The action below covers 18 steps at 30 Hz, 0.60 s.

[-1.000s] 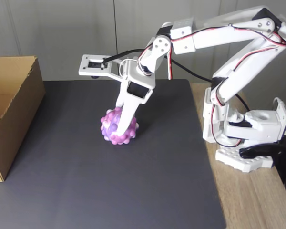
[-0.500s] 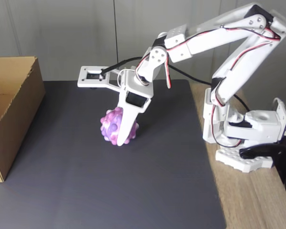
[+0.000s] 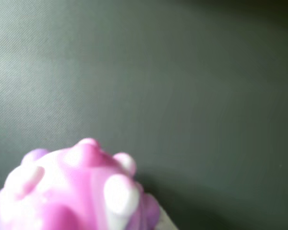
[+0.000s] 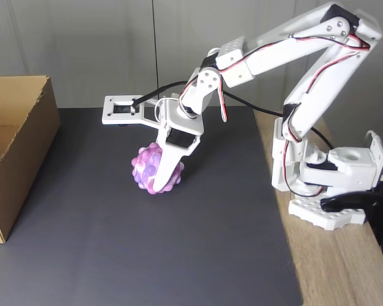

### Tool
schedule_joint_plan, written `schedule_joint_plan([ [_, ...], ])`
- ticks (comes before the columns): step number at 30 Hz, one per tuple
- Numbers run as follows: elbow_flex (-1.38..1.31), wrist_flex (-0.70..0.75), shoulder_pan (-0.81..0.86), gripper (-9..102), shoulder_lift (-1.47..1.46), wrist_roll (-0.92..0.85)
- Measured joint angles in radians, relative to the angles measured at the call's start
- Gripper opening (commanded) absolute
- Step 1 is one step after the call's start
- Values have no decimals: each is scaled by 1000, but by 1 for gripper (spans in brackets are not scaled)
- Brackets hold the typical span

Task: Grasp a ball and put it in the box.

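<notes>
The bumpy purple, pink and white ball (image 4: 145, 167) is on the dark mat (image 4: 147, 255), left of its middle in the fixed view. My white gripper (image 4: 156, 182) comes down over it from above and is closing on the ball; one finger (image 4: 168, 162) crosses the ball's front, the other is hidden behind it. Whether the ball still touches the mat I cannot tell. In the wrist view the ball (image 3: 77, 191) sits blurred at the bottom left, with mat beyond. The brown cardboard box (image 4: 25, 159) stands open at the left edge, well apart from the ball.
The arm's white base (image 4: 332, 185) is clamped on the wooden table (image 4: 345, 268) at the right. A grey wall runs along the back. Bare mat lies between the ball and the box and in front of the ball.
The gripper, with the ball between its fingers, has shifted a little to the left toward the box. The arm's upper links have risen slightly.
</notes>
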<state>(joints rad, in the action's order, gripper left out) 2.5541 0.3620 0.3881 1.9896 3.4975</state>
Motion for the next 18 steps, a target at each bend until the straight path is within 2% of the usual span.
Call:
schedule_joint_plan([
  [18,2,34,-3,20,103,-3],
])
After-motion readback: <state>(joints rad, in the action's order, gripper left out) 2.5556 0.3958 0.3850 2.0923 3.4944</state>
